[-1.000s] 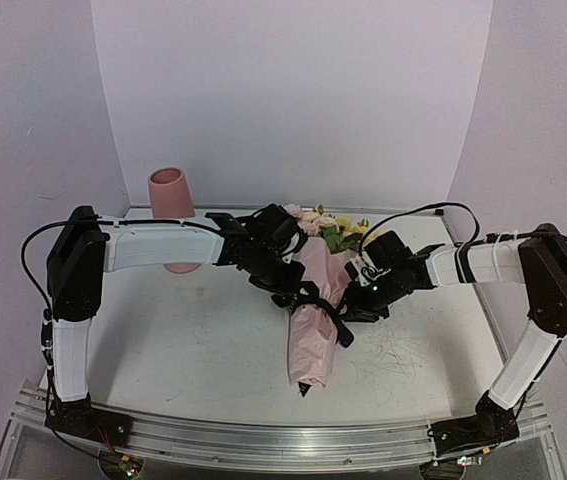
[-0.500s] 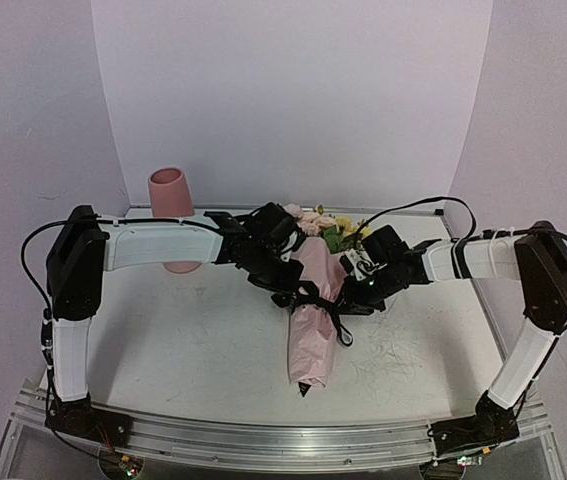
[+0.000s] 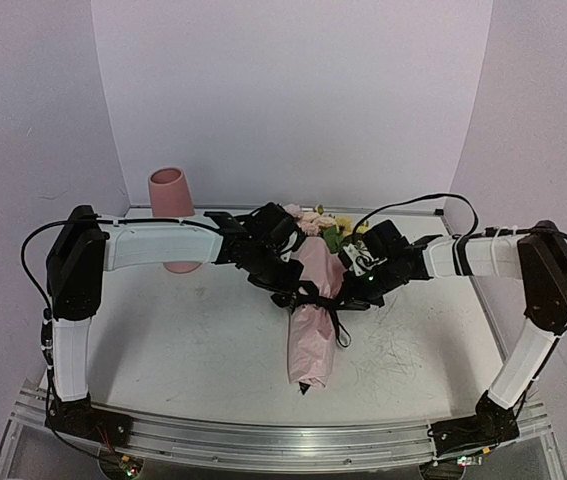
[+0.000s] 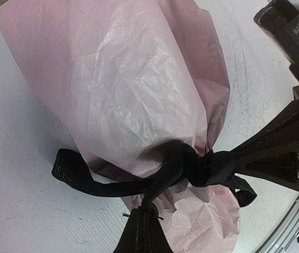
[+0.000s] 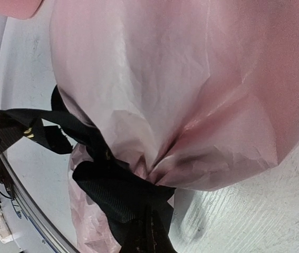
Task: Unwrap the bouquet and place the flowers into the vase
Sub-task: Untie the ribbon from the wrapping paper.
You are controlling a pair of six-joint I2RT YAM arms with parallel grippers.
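Ribbon (image 4: 191,167), black and woven, cinched the crinkled pink paper-wrapped bouquet (image 3: 312,335), which lay on the white table (image 3: 193,340) between both tools, long axis crosswise to them, the left tool (image 4: 141,226) and right tool (image 5: 149,232) each clenched on a ribbon strand, equally near.

No words or numbers can be read anywhere. A small white patch (image 3: 363,262) sits on the right gripper (image 3: 344,291), just behind its fingers, but it is too tiny to tell if it has letters. The black ribbon (image 4: 138,182) right at the fingers shows no letters that can be read.
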